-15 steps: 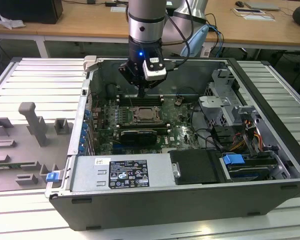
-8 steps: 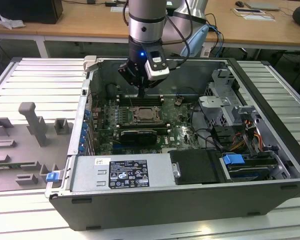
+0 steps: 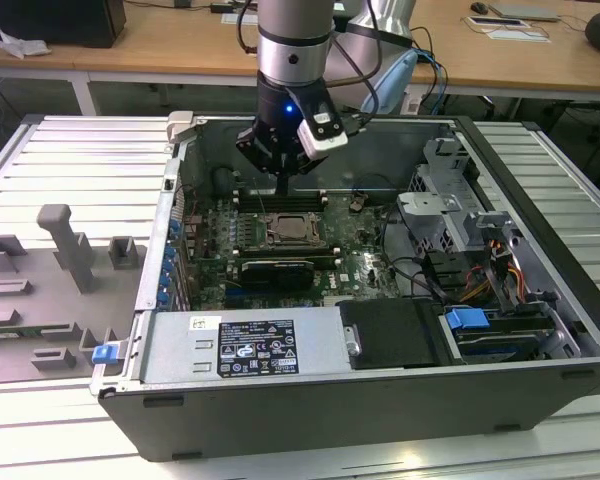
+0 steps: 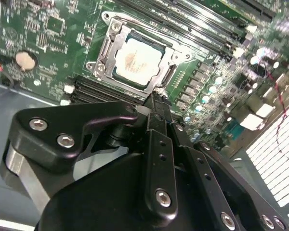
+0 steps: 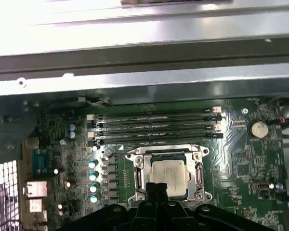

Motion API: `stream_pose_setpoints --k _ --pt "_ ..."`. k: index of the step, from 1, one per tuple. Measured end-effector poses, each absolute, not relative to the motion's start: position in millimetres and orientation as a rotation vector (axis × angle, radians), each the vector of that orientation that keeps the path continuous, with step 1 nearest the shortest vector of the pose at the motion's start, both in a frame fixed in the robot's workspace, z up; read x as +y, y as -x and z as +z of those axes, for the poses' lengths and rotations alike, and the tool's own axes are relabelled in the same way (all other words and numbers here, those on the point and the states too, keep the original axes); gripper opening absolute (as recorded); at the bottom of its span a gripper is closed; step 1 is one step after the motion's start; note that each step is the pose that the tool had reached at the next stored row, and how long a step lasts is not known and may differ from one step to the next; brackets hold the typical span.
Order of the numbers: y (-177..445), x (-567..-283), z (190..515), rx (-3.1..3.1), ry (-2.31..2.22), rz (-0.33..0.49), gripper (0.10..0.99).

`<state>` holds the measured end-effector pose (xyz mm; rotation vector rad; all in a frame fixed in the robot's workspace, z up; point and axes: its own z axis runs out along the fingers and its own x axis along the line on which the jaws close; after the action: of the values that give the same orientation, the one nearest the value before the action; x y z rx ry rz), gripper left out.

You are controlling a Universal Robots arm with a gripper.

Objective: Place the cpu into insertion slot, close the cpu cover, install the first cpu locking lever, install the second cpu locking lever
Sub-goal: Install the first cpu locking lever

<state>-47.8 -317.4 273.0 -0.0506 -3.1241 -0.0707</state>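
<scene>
Case (image 3: 310,425) first: a dark computer box lies open on the ribbed metal desk (image 3: 70,150), its near wall facing the exterior view. Just inside that wall sits a silver power supply (image 3: 240,345) with a white label. Beside it, toward the exterior view's right, are a black tray (image 3: 395,335) and a blue tab (image 3: 470,322) over a bay of cables. On the desk at the exterior view's left, outside the case, stands a grey fixture (image 3: 65,250).

Deeper in the case lies the green board (image 3: 365,270). Near its middle is the slot (image 4: 171,72), and the cpu (image 4: 135,60) lies flat in it, its pale metal top facing up. The cover (image 4: 107,53) lies down over the cpu, its silvery frame ringing the chip, which shows through the window. A coin cell (image 4: 25,59) sits on the board well apart from the slot.

The gripper (image 4: 156,98) hangs just above the board at one edge of the slot, near a corner of the cover. Its fingers are pressed together with nothing visible between them. Whether the tips touch the cover cannot be told.

Just past the slot run the long black memory slots (image 5: 154,126), side by side, and behind them rises the case's far wall (image 5: 135,77). Beyond the case stands a wooden desk (image 3: 130,55).
</scene>
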Motion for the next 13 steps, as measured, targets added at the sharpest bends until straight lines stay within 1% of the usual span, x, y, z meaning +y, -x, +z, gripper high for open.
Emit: stream_pose_setpoints --k 4,13 --pt "48.0 -317.4 273.0 -3.12 -0.107 -0.069 0.106" --pt "77.6 -317.4 271.4 -3.145 -0.12 -0.07 0.106"
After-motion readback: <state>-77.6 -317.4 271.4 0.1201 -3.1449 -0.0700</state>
